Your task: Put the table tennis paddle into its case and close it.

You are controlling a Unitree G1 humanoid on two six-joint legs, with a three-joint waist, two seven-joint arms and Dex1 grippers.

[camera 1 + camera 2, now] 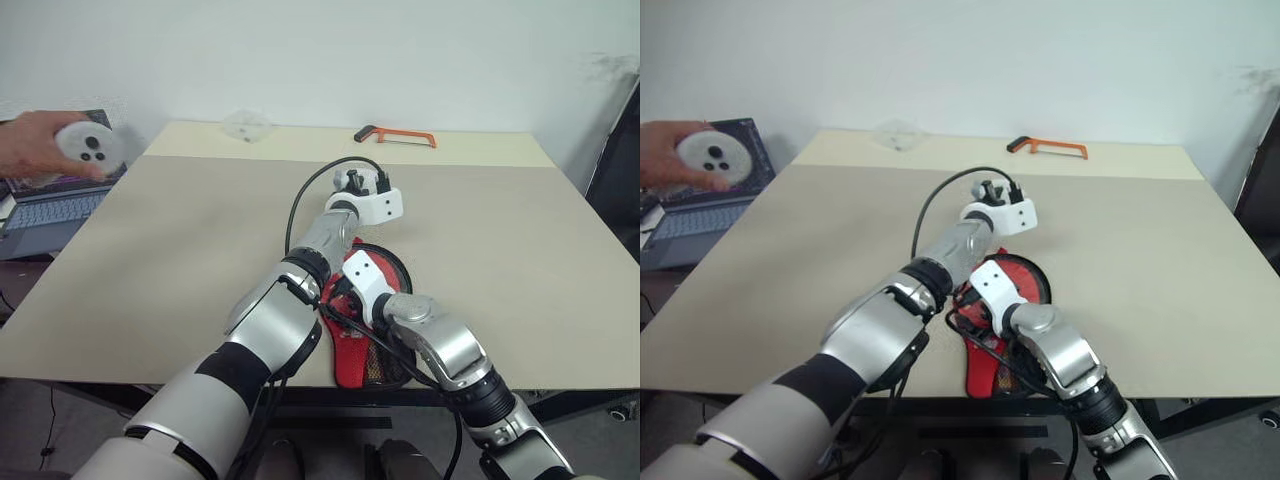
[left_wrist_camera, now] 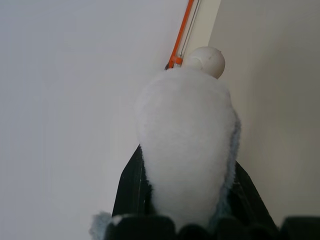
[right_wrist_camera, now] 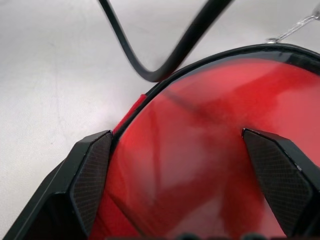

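I found the case (image 1: 365, 330) lying at the table's (image 1: 520, 260) near edge, its zip apparently undone, my right claw (image 3: 185, 165) spread wide over its red face, my left claw (image 2: 185, 220) pinching something white and fluffy, paddle unconfirmed inside.

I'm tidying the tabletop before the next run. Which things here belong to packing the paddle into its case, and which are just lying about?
Job in hand:
- the case, red, lying at the near table edge
- right gripper, open over its red surface

Just lying about:
- orange hacksaw at the far edge
- clear disc at the far edge
- laptop beside the table
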